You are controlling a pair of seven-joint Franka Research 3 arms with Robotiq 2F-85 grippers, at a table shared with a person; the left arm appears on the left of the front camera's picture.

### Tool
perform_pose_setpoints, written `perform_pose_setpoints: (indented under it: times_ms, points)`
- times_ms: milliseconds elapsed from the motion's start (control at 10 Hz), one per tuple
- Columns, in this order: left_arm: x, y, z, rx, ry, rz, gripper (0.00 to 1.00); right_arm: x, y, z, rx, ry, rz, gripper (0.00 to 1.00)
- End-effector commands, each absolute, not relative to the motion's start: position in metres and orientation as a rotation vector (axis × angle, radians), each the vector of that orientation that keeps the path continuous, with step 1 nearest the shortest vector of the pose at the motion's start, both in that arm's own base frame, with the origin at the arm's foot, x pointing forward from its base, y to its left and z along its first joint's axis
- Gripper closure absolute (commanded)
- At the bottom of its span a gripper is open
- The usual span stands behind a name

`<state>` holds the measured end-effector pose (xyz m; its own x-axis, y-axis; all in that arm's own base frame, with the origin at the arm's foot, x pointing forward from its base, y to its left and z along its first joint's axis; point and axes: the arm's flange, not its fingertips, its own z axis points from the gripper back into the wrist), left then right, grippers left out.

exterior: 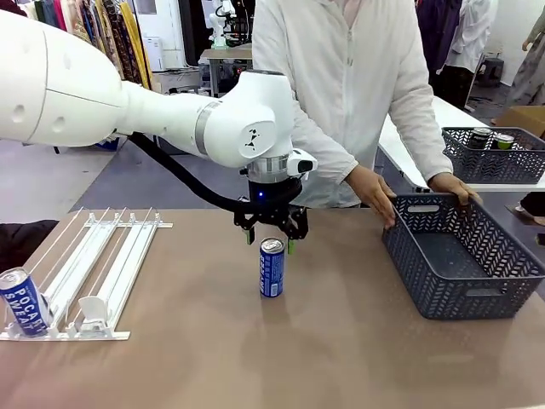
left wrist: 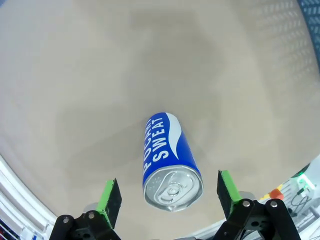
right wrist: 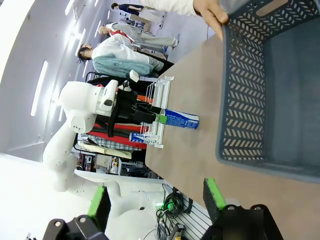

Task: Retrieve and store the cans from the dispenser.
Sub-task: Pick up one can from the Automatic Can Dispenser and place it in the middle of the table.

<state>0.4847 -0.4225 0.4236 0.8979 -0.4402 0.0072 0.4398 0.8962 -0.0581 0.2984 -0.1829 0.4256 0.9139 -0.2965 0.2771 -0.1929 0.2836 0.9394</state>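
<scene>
— Front view first: what do we have around the basket?

— We see it on the table, with a person's hand on its far left corner and the other hand on its far rim. A blue can stands upright to the left of the basket, well apart from it. The left gripper hangs right over the can, jaws wide, tips about level with its top. Much farther left of the basket lies the dispenser, with a second can at its near end (a farther basket behind holds two more).

— And the left wrist view?

— We look down on the can between the left gripper's green pads. There is bare table on both sides of it, so we call the jaws wide and touching nothing. A corner of the basket shows at the top right.

— The right wrist view?

— The right gripper is spread wide and holds nothing, hovering just beside the basket. Beyond the basket we make out the can under the left gripper, then the dispenser with the second can. A hand grips the basket's far corner.
</scene>
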Motion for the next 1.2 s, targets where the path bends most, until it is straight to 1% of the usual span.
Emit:
perform_pose_setpoints:
  times_ms: [0,100,300,500,600,800,900,1100]
  points:
    - [0.472,-0.398,0.456,-0.078,-0.059,-0.439,0.0,0.298,-0.185,0.428,1.294,-0.444,-0.052,0.0]
    - [0.463,-0.377,0.489,-0.121,-0.076,-0.434,0.0,0.298,-0.185,0.428,1.294,-0.444,-0.052,0.0]
    - [0.436,-0.306,0.56,-0.246,-0.019,-0.451,0.0,0.298,-0.185,0.428,1.294,-0.444,-0.052,0.0]
    - [0.42,-0.19,0.6,-0.43,0.019,-0.451,0.0,0.298,-0.185,0.428,1.294,-0.444,-0.052,0.0]
    - [0.412,-0.12,0.611,-0.514,-0.016,-0.349,0.0,0.298,-0.185,0.428,1.294,-0.444,-0.052,0.0]
    - [0.387,0.02,0.611,-0.68,-0.046,-0.145,0.0,0.298,-0.185,0.428,1.294,-0.444,-0.052,0.0]
    - [0.373,0.075,0.602,-0.808,-0.025,-0.124,0.0,0.298,-0.185,0.428,1.294,-0.444,-0.052,0.0]
    - [0.349,0.17,0.57,-1.05,-0.083,0.006,0.0,0.298,-0.185,0.428,1.294,-0.444,-0.052,0.0]
